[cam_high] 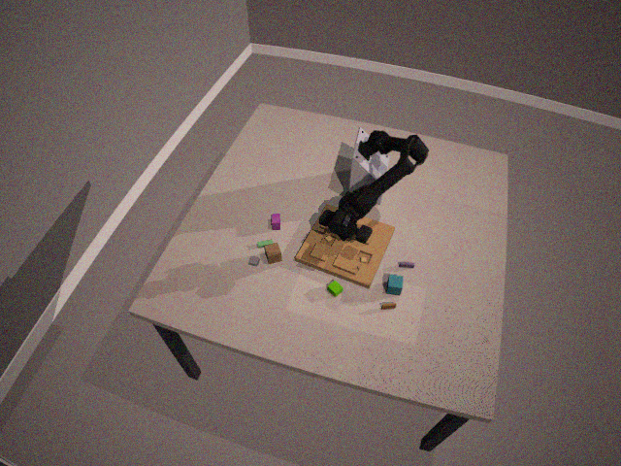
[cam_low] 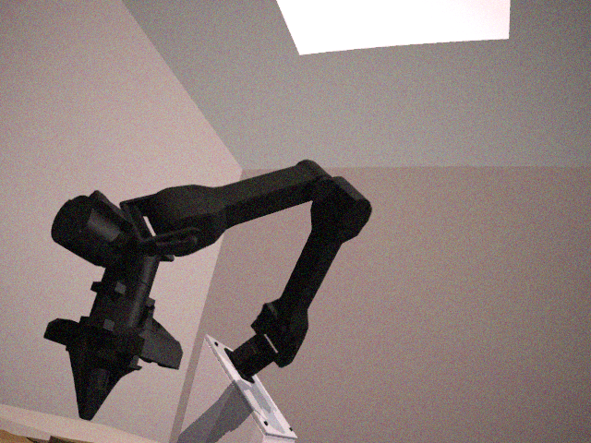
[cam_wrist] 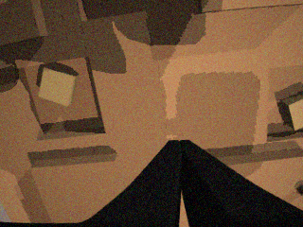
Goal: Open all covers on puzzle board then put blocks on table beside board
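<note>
Gripper, black and parallel-jawed, is held pointing down above the tan wooden puzzle board. Its fingers are fully closed together and nothing is held; the closed tips are probably used as a narrow pusher for the covers. Contact with the board cannot be confirmed.

Pale yellow blocks are seated in exposed wells, and flat wooden covers lie near them, presumably displaced so that access from above is given. Whether every cover is open cannot be told, as the far part of the board is hidden by the arm.

On the pale table, a brown cube is placed left of the board, a bright green block near it and a teal cube to the right; their role is unclear. Before any lift, the fingers must be opened, and room beside the board should be chosen to avoid these items.
</note>
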Motion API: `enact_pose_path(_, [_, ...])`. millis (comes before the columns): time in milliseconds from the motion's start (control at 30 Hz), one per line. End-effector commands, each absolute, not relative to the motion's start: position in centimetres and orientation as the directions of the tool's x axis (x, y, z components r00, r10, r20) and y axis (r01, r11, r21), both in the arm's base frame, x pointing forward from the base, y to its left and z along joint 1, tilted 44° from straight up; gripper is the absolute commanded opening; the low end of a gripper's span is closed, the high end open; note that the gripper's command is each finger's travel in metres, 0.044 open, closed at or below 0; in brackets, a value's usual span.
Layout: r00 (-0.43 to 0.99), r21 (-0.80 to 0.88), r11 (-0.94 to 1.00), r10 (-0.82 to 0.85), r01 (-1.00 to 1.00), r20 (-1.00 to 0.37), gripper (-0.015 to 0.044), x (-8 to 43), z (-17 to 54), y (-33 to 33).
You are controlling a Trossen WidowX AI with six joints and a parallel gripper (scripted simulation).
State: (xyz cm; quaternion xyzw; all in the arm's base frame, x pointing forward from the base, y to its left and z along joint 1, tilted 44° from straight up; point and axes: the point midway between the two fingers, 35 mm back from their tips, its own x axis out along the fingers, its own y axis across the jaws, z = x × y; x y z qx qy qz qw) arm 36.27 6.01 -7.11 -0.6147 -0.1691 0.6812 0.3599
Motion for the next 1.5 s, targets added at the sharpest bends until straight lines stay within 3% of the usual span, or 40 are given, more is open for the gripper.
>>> enact_pose_path(0, [0.013, -0.654, -0.672, 0.694, -0.349, -0.720, 0.0000, 33.9, -7.1, 5.6])
enact_pose_path(800, [0.010, -0.540, -0.552, 0.694, -0.635, -0.720, 0.0000, 20.6, -7.1, 5.2])
enact_pose_path(1467, [0.009, -0.537, -0.546, 0.696, -0.643, -0.718, 0.0000, 20.3, -10.5, 9.0])
